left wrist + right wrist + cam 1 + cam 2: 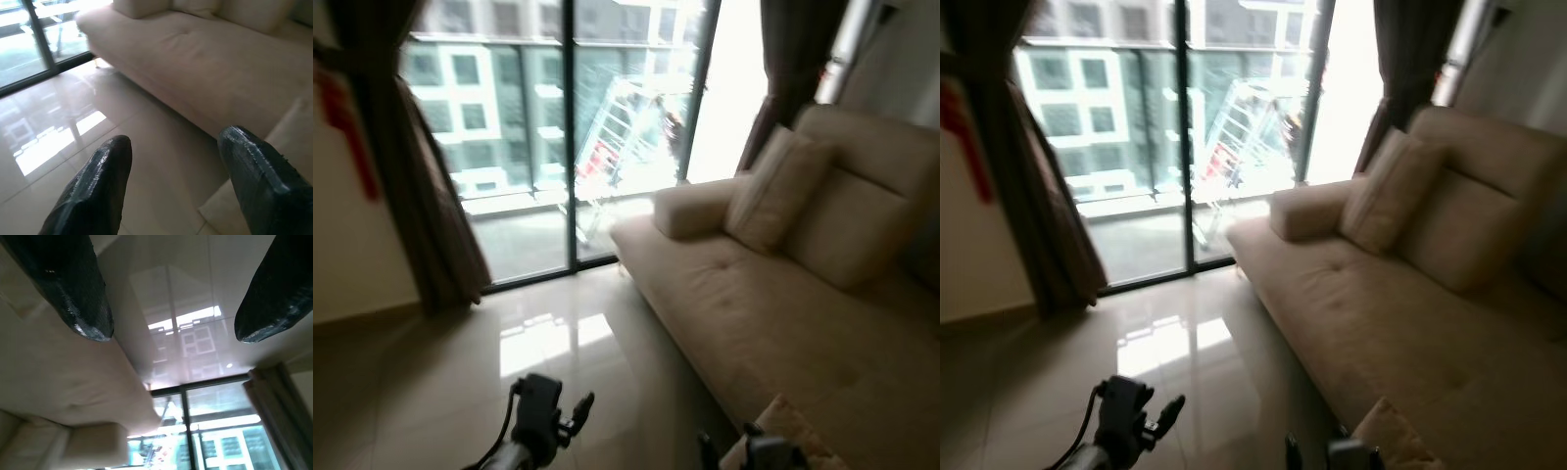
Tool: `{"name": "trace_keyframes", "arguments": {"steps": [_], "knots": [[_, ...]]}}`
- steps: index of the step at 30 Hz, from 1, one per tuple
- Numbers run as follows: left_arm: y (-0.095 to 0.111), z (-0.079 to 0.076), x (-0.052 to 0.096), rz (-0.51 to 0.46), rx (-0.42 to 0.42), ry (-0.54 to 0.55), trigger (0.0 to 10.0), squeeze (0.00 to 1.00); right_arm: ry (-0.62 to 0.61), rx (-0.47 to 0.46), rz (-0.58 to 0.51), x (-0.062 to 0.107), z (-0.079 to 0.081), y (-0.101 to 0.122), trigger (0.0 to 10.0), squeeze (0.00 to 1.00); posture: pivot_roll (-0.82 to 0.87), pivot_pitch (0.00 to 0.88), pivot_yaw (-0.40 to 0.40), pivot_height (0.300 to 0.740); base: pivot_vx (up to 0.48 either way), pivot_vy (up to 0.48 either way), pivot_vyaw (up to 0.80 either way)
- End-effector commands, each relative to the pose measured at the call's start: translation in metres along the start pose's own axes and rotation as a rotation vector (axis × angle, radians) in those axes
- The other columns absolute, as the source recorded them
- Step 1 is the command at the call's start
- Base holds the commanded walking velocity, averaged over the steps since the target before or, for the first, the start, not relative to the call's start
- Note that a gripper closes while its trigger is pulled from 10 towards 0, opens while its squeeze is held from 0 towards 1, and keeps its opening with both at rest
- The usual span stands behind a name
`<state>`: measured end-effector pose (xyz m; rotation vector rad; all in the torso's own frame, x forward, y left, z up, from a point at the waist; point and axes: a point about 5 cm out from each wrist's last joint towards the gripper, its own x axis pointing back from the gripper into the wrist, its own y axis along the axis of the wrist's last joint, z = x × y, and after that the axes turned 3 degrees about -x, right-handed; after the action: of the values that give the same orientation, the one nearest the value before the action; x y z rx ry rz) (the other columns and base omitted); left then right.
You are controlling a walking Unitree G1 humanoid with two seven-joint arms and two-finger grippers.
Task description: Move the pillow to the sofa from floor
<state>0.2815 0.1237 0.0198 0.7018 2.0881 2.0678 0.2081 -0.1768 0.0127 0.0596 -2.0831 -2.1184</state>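
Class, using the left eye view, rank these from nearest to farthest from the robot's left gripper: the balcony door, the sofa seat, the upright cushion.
From the left gripper:
1. Sofa seat, to its right.
2. Upright cushion, farther back against the sofa's backrest.
3. Balcony door, at the far end of the room.

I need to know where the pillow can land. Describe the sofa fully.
The sofa is long and beige, in what looks like soft suede-like fabric. Its flat seat has a tufted dimple and stands along the glossy tiled floor. A thick back cushion leans at the rear, a smaller cushion tilts against it, and a blocky armrest closes the far end near the balcony door. Much of the seat lies bare.
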Motion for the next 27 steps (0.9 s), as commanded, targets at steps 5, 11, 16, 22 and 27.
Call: {"name": "trace_keyframes", "arguments": {"steps": [5,11,16,22,27], "knots": [[-0.0020,-0.0055,-0.0011,0.014,-0.016,-0.024,10.0,0.00,-0.012,0.000,0.019,0.0007,-0.0027,-0.0019,10.0,0.00,-0.01,0.000,0.035,0.740,0.000,0.000,-0.80],[-0.0030,-0.0049,-0.0009,0.019,-0.020,-0.022,10.0,0.00,-0.013,0.002,0.017,-0.0002,-0.0022,-0.0013,10.0,0.00,-0.01,0.000,0.034,0.740,0.000,0.000,-0.80],[-0.0038,-0.0059,-0.0007,0.020,-0.020,-0.023,10.0,0.00,-0.022,0.001,0.016,0.0000,-0.0022,-0.0014,10.0,0.00,-0.01,0.000,0.035,0.740,0.000,0.000,-0.79],[-0.0039,-0.0068,-0.0008,0.021,-0.020,-0.025,10.0,0.00,-0.028,0.002,0.015,0.0003,-0.0026,-0.0012,10.0,0.00,-0.01,0.000,0.034,0.740,0.000,0.000,-0.79],[-0.0035,-0.0073,-0.0018,0.020,-0.020,-0.025,10.0,0.00,-0.035,0.003,0.011,-0.0005,-0.0026,-0.0003,10.0,0.00,-0.01,0.000,0.032,0.740,0.000,0.000,-0.79]]}}
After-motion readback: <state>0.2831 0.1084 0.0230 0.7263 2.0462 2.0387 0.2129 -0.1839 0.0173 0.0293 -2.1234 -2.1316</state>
